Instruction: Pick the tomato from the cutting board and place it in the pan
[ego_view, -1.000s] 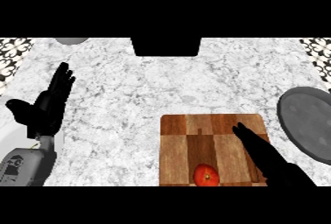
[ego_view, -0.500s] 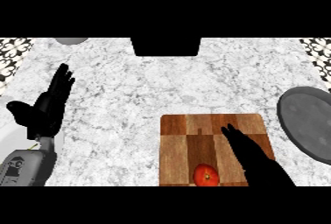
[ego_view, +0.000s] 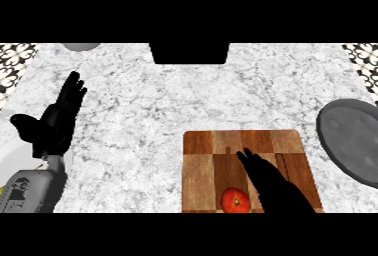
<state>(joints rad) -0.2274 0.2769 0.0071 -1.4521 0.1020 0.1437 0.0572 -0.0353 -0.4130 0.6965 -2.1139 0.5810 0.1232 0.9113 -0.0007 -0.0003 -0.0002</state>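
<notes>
Head view. The small round red tomato (ego_view: 235, 200) is lying at about 6 o'clock on the rectangular striped wooden cutting board (ego_view: 214, 150), near the board's lower edge. The robot's black right hand (ego_view: 267, 177) is hovering over the board with its fingers straight and released, just beside the tomato at its 2 o'clock; whether they are touching cannot be told. Nothing is being grasped. The round dark grey metal pan (ego_view: 353, 140) is sitting on the white-and-grey speckled marble counter (ego_view: 148, 110), at 2 o'clock from the board and holding nothing. The black left hand (ego_view: 53, 125) is resting with fingers extended at 9 o'clock. Progress: no stage is complete; grasping, lifting, carrying to the pan and releasing are all remaining.
</notes>
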